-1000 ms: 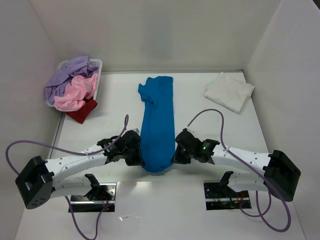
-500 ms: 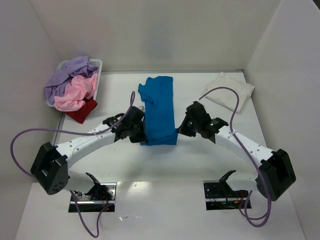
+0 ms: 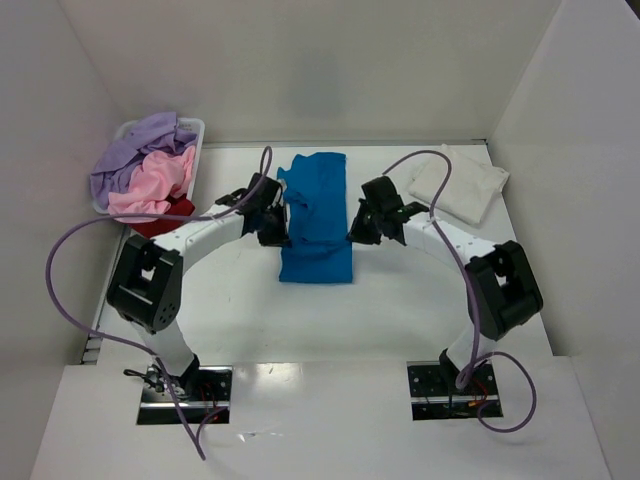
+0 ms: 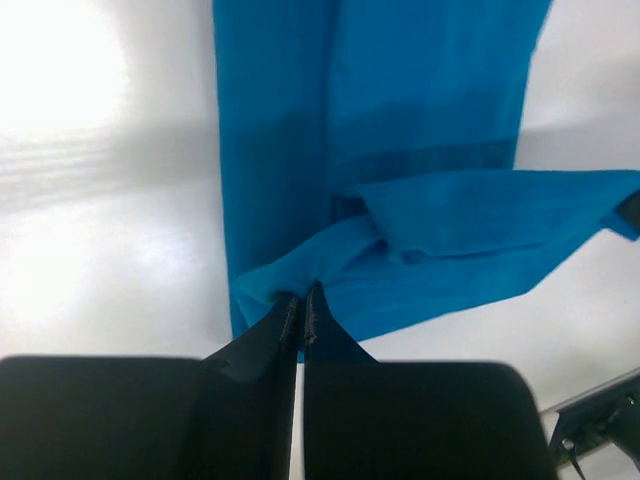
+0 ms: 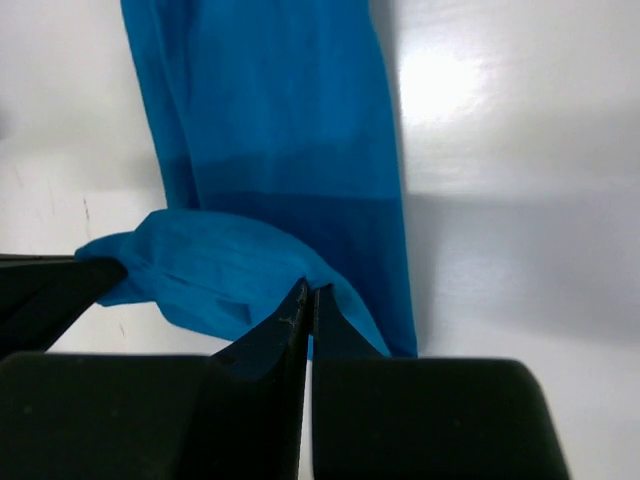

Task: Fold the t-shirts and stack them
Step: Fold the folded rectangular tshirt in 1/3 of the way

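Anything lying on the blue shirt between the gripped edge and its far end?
Nothing visible. The fingers of the left gripper and right gripper pinch the blue t-shirt by its lifted edge; the cloth beyond is bare. The white t-shirt and basket sit aside.

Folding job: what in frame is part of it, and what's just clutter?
Job: blue t-shirt, pinched by left end effector and right end effector; white t-shirt; lavender t-shirt; pink t-shirt; dark red t-shirt.
Lying about: white basket; purple cables.
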### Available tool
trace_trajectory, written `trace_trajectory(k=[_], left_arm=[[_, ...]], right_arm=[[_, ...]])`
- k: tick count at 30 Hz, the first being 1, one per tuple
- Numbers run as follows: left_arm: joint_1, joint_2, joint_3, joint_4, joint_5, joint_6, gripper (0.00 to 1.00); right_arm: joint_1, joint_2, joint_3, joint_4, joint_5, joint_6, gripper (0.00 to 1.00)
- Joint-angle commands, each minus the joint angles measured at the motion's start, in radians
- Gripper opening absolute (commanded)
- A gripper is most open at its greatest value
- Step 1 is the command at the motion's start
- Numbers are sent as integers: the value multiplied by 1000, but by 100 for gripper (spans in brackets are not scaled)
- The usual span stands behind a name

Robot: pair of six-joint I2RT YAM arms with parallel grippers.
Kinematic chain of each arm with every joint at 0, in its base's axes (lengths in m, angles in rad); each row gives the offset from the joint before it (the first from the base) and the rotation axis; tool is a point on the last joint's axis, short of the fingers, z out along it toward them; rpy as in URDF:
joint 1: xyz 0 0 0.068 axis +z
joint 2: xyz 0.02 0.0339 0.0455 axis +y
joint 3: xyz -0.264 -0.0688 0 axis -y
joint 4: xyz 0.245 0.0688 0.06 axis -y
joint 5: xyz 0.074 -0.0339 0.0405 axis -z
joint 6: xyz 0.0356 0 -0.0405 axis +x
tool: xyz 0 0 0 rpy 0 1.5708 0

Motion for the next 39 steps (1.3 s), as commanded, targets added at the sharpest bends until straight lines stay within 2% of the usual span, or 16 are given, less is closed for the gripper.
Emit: trace_trajectory(k=[1, 6, 12, 26, 29, 31, 35, 38, 39], left_arm=[[27, 59, 69, 33, 48, 66, 0], [60, 127, 129, 33, 59, 89, 0], [78, 176, 209, 33, 59, 122, 0], [115, 308, 310, 33, 88, 150, 1], [124, 326, 329, 33, 88, 159, 14], [144, 335, 338, 33, 102, 159, 23], [155, 336, 376, 55, 147, 193, 28], [155, 372, 444, 13, 169, 220, 40], [155, 372, 456, -8, 178, 233, 50]], right_arm=[[-36, 39, 101, 65, -10, -43, 0], [-85, 139, 187, 65, -19, -79, 0], [-85, 236, 253, 78, -47, -99, 0], [-106, 341, 348, 87, -38, -128, 0], [-115, 369, 376, 87, -38, -137, 0], [-115, 381, 385, 87, -47, -137, 4], [-125, 391, 385, 108, -47, -146, 5], [-125, 401, 410, 95, -59, -155, 17], [-125, 411, 410, 95, -59, -164, 31]])
